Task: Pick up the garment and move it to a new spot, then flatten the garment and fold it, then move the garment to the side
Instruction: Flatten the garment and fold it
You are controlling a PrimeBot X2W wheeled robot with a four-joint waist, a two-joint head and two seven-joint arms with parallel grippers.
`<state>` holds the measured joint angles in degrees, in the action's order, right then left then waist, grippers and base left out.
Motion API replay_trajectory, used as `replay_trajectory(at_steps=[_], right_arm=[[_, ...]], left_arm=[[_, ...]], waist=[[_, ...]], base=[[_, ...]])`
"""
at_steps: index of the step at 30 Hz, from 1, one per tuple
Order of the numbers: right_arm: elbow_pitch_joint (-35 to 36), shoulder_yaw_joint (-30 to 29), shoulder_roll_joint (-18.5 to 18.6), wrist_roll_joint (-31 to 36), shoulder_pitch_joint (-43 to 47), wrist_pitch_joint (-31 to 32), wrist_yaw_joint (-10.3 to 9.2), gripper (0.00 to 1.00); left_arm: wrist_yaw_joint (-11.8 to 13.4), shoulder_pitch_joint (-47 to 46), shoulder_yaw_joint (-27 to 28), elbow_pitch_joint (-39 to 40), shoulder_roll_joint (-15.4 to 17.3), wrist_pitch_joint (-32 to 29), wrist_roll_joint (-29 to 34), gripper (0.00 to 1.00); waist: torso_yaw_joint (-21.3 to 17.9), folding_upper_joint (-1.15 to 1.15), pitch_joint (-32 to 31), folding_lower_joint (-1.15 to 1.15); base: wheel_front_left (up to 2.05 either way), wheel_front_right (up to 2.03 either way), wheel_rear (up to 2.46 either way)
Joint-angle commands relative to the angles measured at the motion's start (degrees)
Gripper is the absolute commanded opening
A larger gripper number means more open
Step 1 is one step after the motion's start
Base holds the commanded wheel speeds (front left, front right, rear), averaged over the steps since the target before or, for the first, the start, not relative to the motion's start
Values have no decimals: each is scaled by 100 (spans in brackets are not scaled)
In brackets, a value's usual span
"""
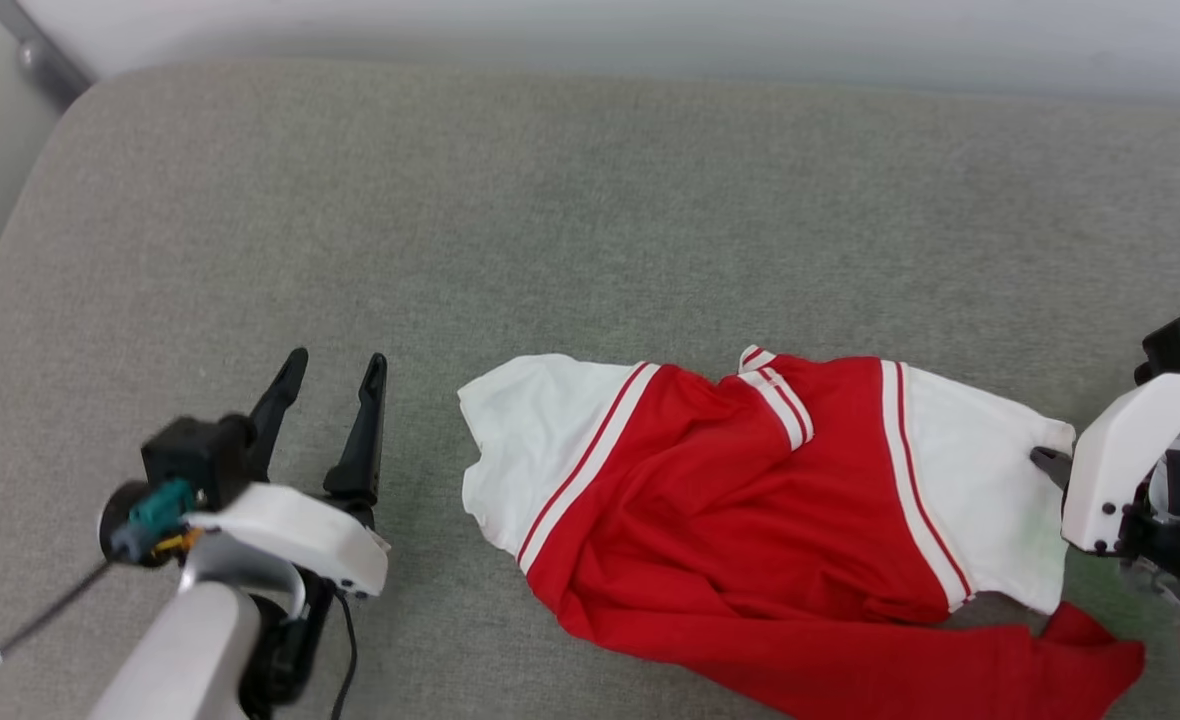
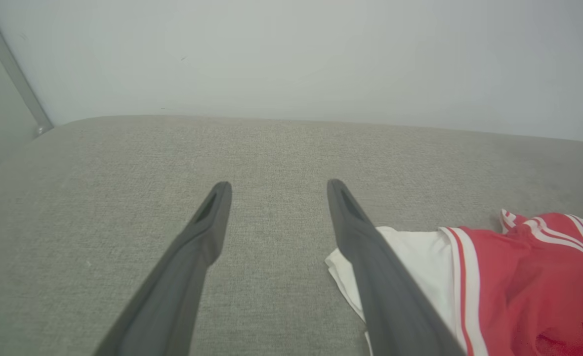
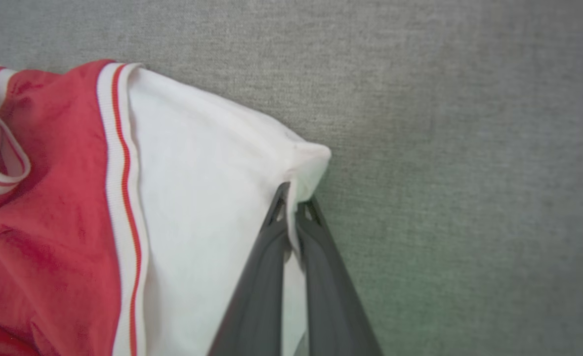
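The garment [image 1: 750,480], a red jersey with white sleeves and red-white striped trim, lies crumpled on the grey cushion, neck side toward the far edge. My right gripper [image 3: 295,198] is shut on the edge of its right white sleeve [image 3: 212,188], with cloth pinched between the two dark fingers; the head view has that gripper [image 1: 1050,462] at the sleeve's outer corner. My left gripper [image 1: 335,375] stands open over bare cushion just left of the other white sleeve [image 1: 530,440]. In the left wrist view its gripper [image 2: 276,190] holds nothing, with the garment [image 2: 494,277] at the right.
The grey cushion [image 1: 590,220] stretches wide behind and to the left of the garment. A pale wall [image 2: 291,54] rises at its far edge, with a metal post [image 1: 40,55] at the far left corner.
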<state>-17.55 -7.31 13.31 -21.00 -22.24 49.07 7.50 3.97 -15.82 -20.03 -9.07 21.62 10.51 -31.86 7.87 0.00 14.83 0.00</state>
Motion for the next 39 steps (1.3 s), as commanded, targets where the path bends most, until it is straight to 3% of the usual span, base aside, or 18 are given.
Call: replay_trajectory(at_steps=[1,6,13,18,27,28,29,30,31,39], right_arm=[[76,23,28,33,143,-54,-2,0],[499,67,10,18,380,-107,-2,0],[990,220,-98,-20,562,-46,-2,0],[1240,308,-214,-57,656,-45,-2,0],[1321,396,-327,-91,592,-149,-2,0],[1313,401,-338,-101,568,-170,-2,0],[1300,399,-329,-89,553,-183,-2,0],[1287,400,-331,-82,534,-206,-2,0],[1274,402,-344,-91,512,-225,-2,0],[1198,485,-194,-27,382,-522,-2,0]], left_arm=[[-120,-153,-28,-57,78,-177,-89,100],[-662,-652,-262,-323,407,-1328,-427,100],[-1025,-1229,-601,-774,706,-2648,-865,100],[-1132,-1551,-978,-1109,935,-3713,-1329,100],[-1138,-1905,-1735,-1664,1060,-4811,-1911,100],[-1138,-1921,-1797,-1713,1014,-4873,-1983,84],[-1139,-1932,-1910,-1756,969,-4968,-2023,44],[-1141,-1933,-2008,-1800,947,-5028,-2052,31],[-1141,-1936,-2089,-1837,924,-5057,-2078,0],[-1144,-2301,-2301,-2129,907,-4464,-1957,0]], waist=[[-86,0,-145,0],[-282,0,-322,0],[-630,0,-266,0],[-886,0,-92,0],[-1149,0,269,0],[-1164,0,295,0],[-1172,0,311,0],[-1178,0,326,0],[-1184,0,335,0],[-1098,0,80,0]], base=[[0,0,0],[0,0,0],[0,0,0],[0,0,0],[0,0,0],[0,0,0],[0,0,0],[0,0,0],[0,0,0],[0,0,0]])
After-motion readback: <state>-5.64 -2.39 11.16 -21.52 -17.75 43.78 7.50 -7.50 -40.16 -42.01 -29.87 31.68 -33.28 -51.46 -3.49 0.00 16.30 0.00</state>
